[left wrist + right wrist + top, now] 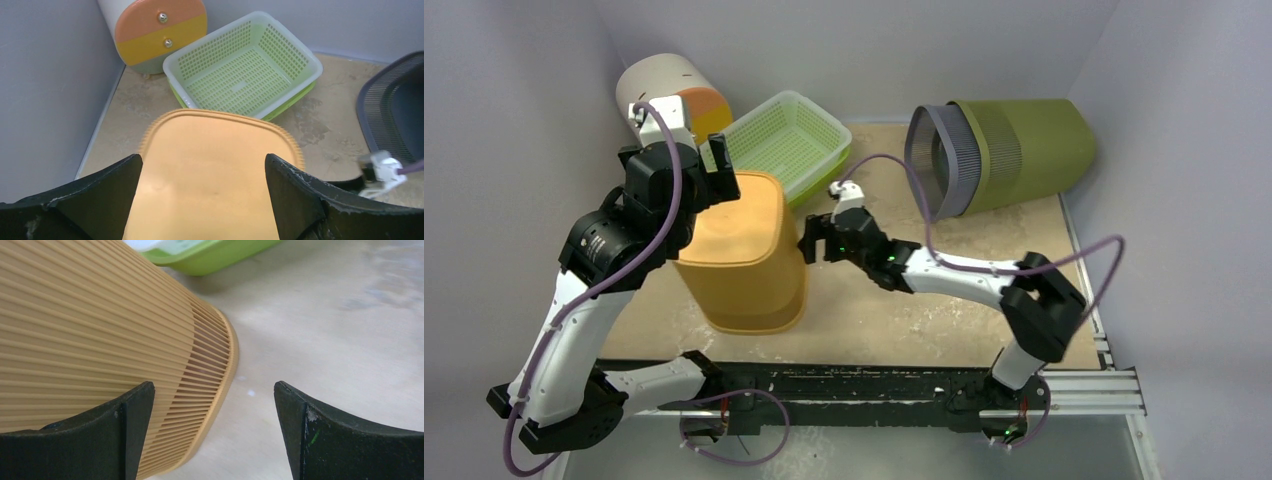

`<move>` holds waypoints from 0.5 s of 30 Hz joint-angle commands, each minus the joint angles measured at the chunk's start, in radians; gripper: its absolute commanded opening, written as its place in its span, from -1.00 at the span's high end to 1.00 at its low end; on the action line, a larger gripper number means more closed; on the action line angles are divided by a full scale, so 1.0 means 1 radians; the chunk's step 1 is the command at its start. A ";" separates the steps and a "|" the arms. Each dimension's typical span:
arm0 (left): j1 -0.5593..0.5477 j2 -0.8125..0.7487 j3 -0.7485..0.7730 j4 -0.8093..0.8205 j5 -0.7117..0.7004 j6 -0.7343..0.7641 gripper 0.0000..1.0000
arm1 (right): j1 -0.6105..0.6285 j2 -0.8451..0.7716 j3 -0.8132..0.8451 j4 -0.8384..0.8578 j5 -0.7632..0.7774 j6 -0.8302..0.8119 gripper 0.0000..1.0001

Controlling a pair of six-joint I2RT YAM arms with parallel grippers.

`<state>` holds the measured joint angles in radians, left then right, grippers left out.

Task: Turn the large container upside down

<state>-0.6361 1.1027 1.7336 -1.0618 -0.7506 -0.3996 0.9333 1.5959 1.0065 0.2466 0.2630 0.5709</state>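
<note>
Orange plastic, ribbed down its sides: the large bin (744, 250) stands on the bench (904, 320) left of centre with its closed base up and its flared rim down, so it looks already turned over. The right wrist view shows the rim on the bench, though whether it sits flat all the way round cannot be told.

The left gripper (202, 160) hangs over the flat base with its jaws wide and nothing held. The right gripper (212, 387) is moving fast, low at the bin's 3 o'clock, also wide and empty, one finger in front of the ribbed wall and the other over bare bench.

The step in hand seems to be letting go and clearing off. Done well, the left gripper lifts straight up so it does not drag the base, and the right backs away toward 3 o'clock without catching the rim, which could tip the light bin.

A green basket (829, 118) lies near at 1 o'clock, an olive bin (1024, 150) on its side at 2 o'clock, a small drawer unit (674, 85) at 11 o'clock.
</note>
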 commanded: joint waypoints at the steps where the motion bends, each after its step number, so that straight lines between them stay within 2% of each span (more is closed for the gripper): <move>1: -0.002 -0.010 0.038 0.036 0.013 0.020 -0.79 | 0.079 0.179 0.203 0.114 -0.064 0.036 -0.81; 8: -0.002 -0.023 0.014 0.041 0.037 0.019 -0.79 | 0.135 0.419 0.500 0.131 -0.133 0.043 -0.80; 15: -0.002 -0.039 -0.024 0.062 0.039 0.022 -0.79 | 0.188 0.542 0.658 0.139 -0.244 0.029 -0.80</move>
<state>-0.6361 1.0809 1.7233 -1.0527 -0.7170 -0.3996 1.0847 2.1136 1.5597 0.3237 0.1116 0.6014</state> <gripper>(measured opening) 0.894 0.903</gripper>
